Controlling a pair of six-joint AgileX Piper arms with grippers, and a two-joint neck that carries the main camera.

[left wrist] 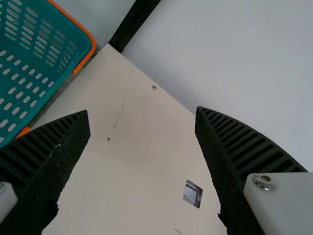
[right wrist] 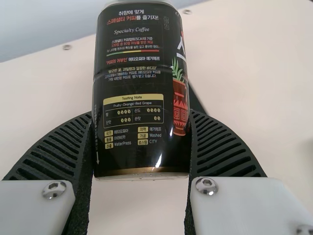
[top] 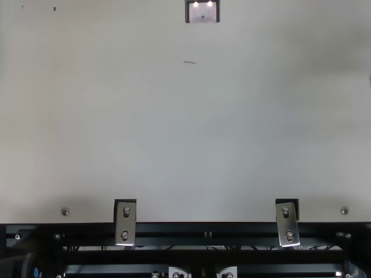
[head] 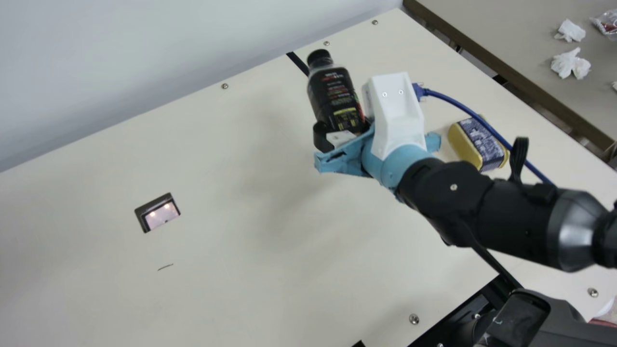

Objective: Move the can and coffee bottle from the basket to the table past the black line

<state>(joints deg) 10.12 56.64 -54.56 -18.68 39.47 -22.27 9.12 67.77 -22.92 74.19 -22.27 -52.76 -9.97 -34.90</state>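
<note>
Work surface: flat cream table [head: 231, 231], crossed by a straight black line [head: 298, 64].

Source container: teal slotted plastic basket with an orange rim [left wrist: 92, 43], in the left wrist view, at the table's edge.

Left gripper [left wrist: 142, 113]: its 2 black ribbed fingers stand wide apart with nothing between them. No action appears to be required of it for this item.

Right gripper [right wrist: 142, 114]: narrowed onto the lower part of the black-labelled cylindrical coffee bottle with a dark cap [head: 335, 96], 1 finger on each side. The bottle appears to be held above the table, and in the main view it overlaps the far part of the line. Whether its base is past the line cannot be told.

Yellow block-shaped can with a dark blue label [head: 477, 144]: on the table past the line, beside the blue cable [head: 482, 123] in the main view. Judged complete for item 1 of 2.

Step in hand: transfer of item 2, the bottle. Next move: carry it fully over the line to the can's side, set the base level, lower until it bears on the table, then spread the fingers and retract. Caution: a slanted release could topple the bottle; cable contact could disturb the can.
</note>
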